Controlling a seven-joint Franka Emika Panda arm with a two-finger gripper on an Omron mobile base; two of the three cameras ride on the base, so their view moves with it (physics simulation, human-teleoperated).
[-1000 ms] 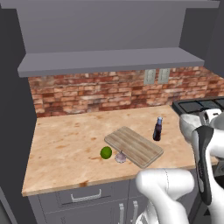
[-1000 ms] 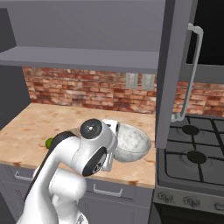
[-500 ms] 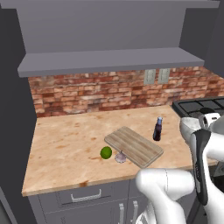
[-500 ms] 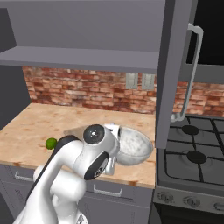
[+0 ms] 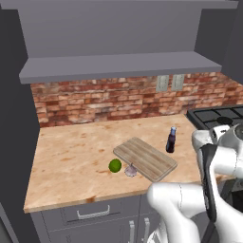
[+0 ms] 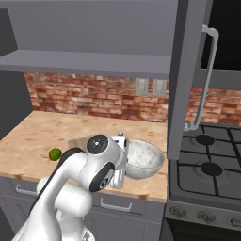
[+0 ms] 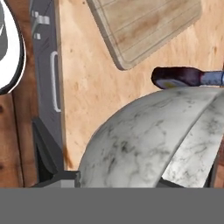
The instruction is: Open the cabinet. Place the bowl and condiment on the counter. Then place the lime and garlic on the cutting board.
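We cannot tell how the gripper's jaws stand; at the hand we see the bowl, beside the cutting board (image 5: pixel 145 158). The condiment (image 5: pixel 171 140) stands just past the board's far corner. Lime (image 5: pixel 115 165) and garlic (image 5: pixel 130 170) lie against its near-left edge.
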